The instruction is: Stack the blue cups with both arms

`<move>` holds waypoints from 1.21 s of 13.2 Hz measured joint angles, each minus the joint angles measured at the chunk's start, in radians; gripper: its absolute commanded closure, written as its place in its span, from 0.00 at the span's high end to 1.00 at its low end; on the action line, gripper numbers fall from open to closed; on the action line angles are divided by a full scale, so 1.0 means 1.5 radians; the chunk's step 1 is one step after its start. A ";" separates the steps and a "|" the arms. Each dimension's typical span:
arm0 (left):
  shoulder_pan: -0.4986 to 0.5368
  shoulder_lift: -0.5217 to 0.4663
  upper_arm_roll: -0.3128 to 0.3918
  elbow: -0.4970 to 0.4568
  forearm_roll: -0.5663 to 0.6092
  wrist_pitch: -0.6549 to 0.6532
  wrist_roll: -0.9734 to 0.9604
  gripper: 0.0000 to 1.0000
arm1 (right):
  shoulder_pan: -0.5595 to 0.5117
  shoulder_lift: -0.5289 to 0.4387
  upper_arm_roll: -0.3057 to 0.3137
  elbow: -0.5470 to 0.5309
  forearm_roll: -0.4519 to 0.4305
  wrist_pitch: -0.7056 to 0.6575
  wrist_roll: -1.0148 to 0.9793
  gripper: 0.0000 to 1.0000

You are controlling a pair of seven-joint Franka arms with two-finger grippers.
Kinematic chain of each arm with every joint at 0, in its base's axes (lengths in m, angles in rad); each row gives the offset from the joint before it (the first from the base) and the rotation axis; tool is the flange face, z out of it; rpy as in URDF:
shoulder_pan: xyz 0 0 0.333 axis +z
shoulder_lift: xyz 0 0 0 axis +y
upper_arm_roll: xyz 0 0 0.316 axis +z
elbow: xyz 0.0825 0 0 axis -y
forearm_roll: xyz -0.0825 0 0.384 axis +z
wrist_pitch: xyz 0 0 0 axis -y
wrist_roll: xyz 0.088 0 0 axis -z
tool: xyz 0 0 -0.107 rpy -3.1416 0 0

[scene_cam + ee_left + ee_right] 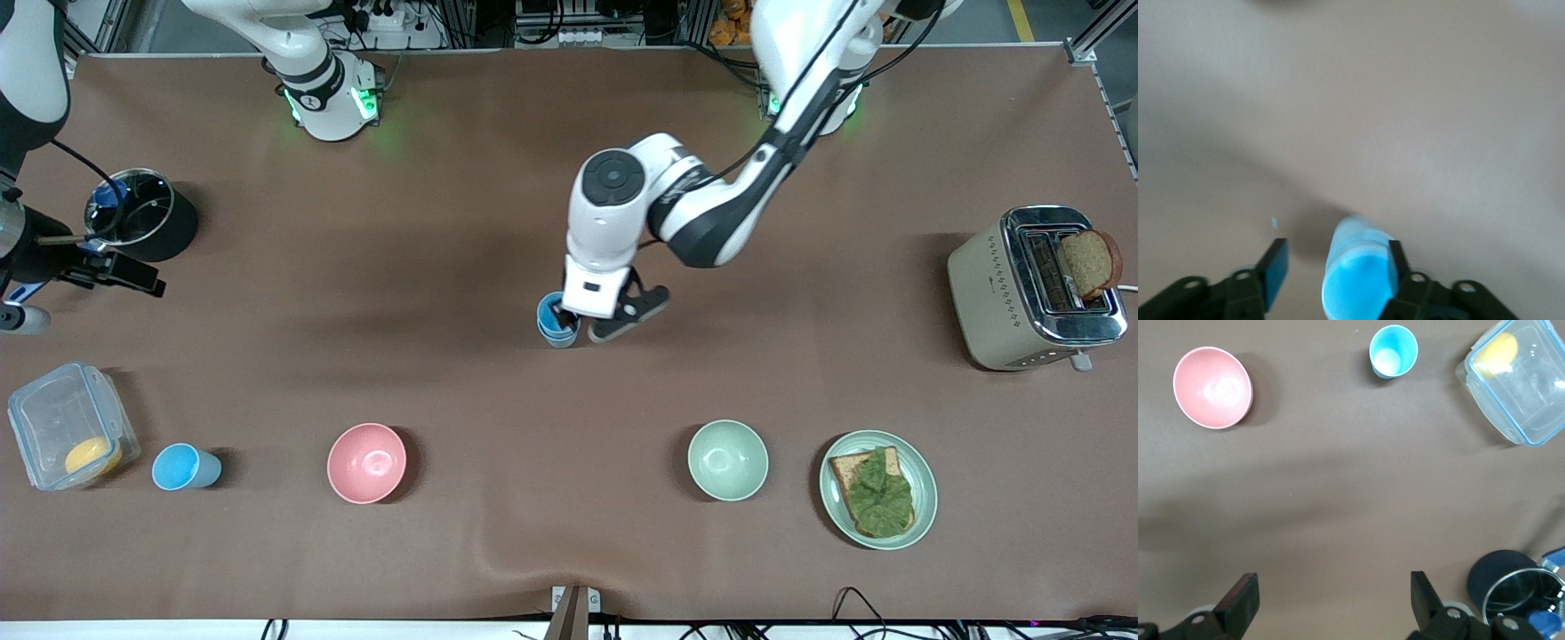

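A stack of two light-blue cups (pixel 557 325) stands upright in the middle of the table. My left gripper (pixel 589 325) is above it and open. In the left wrist view the cups stand below the fingers, partly behind one finger (pixel 1397 261), with a clear gap to the other. A third blue cup (pixel 183 467) stands nearer the front camera at the right arm's end, beside a clear box; it also shows in the right wrist view (pixel 1393 351). My right gripper (pixel 133 276) is open and empty, up over the table next to a black pot; its fingers stand wide apart (pixel 1331 600).
A black pot (pixel 147 216) with a glass lid and a clear lidded box (pixel 67 427) holding something yellow are at the right arm's end. A pink bowl (pixel 366 462), a pale green bowl (pixel 727 460), a plate (pixel 920 471) with topped toast and a toaster (pixel 1031 289) line the near side and the left arm's end.
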 measured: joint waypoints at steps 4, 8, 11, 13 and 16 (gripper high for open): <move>0.161 -0.147 0.007 0.009 0.004 -0.164 0.281 1.00 | 0.000 -0.015 -0.006 0.003 -0.004 -0.022 -0.039 1.00; 0.356 -0.242 -0.041 -0.001 -0.048 -0.248 0.532 1.00 | 0.000 -0.017 -0.020 0.019 -0.005 -0.055 -0.049 1.00; 0.395 -0.277 -0.018 -0.010 -0.108 -0.282 0.669 1.00 | 0.001 -0.017 -0.012 0.030 -0.005 -0.067 -0.049 1.00; 0.363 -0.309 0.059 -0.036 -0.141 -0.288 0.739 1.00 | -0.006 -0.017 0.009 0.032 -0.006 -0.067 -0.049 1.00; 0.358 -0.337 0.089 -0.049 -0.146 -0.310 0.782 1.00 | -0.015 -0.017 0.033 0.036 -0.013 -0.067 -0.048 1.00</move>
